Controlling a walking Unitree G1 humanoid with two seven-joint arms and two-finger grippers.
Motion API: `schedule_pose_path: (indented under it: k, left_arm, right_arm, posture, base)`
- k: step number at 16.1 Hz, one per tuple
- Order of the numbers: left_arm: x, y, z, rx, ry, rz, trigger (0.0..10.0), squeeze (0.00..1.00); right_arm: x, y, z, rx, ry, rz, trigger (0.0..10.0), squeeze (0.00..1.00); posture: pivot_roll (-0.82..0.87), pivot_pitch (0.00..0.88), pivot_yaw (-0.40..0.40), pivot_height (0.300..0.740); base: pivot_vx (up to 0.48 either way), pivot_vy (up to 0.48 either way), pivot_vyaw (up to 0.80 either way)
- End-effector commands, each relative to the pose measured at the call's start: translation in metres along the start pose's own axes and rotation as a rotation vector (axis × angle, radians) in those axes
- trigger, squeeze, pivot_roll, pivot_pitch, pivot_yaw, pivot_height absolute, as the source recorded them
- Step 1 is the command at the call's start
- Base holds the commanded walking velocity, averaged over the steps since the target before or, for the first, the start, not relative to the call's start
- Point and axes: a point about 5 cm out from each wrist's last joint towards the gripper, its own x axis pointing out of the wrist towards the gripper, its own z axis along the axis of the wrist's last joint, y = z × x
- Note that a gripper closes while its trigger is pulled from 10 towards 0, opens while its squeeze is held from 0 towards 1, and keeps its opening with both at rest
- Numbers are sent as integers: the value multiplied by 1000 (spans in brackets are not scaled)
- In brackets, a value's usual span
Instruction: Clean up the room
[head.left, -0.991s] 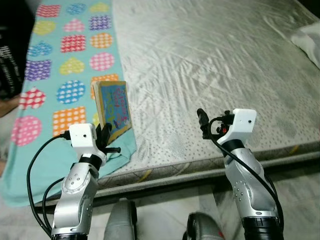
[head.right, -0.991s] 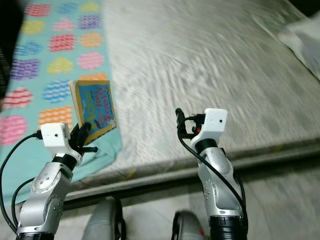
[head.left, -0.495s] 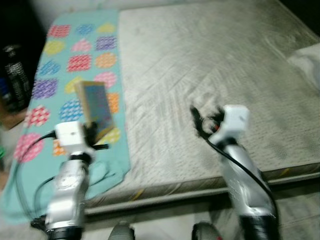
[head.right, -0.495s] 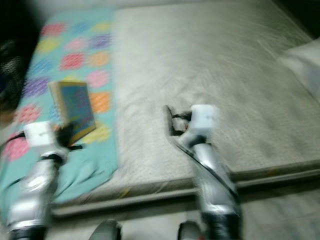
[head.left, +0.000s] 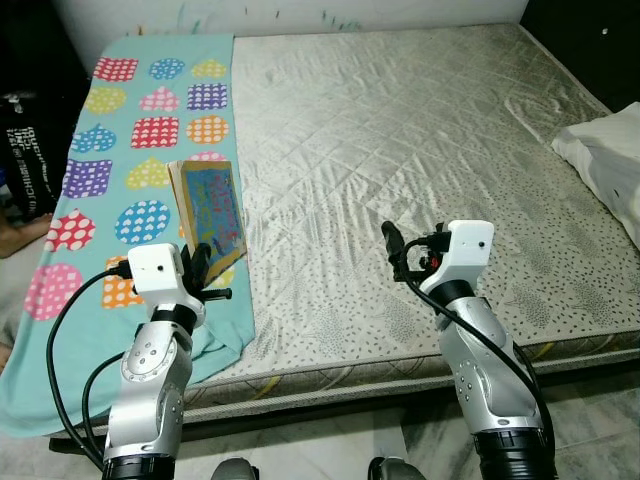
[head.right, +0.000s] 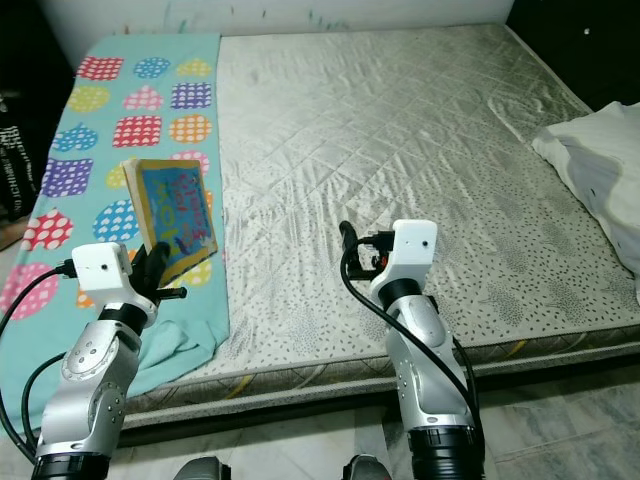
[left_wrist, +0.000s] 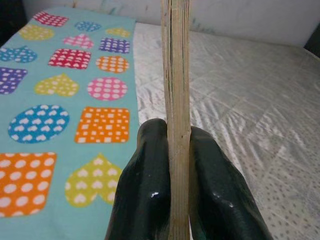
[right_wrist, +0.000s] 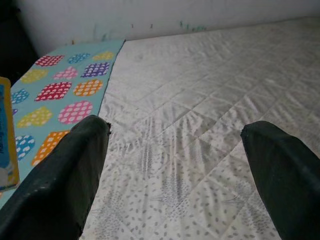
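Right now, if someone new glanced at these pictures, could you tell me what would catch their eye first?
Probably the colourful book, held upright in the left gripper above the turquoise blanket with its bright hearts and circles, which covers the left side of the bare grey mattress. The right gripper hovers open over the mattress, and a white pillow lies at its right edge.

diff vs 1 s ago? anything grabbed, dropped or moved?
Mostly the camera moved: the view pulled back and up, so more of the mattress and the patterned blanket shows, plus a white pillow. Nothing was grabbed or let go. The left gripper is still shut on the book, held upright over the blanket. The right gripper stays open and empty above the mattress.
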Motion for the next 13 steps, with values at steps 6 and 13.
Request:
schedule_pose_path:
  k: [6, 13]
  left_arm:
    - [3, -6, 6, -28, -38, -10, 10000, 0]
    - [5, -4, 6, -46, -30, 2, 10000, 0]
  right_arm:
    - [0, -1, -2, -3, 5, -4, 10000, 0]
    - [0, -2, -4, 2, 12, -9, 10000, 0]
  posture:
    - [21, 138, 9, 740]
    - [21, 141, 10, 740]
  base:
    - [0, 0, 466]
    - [0, 167, 0]
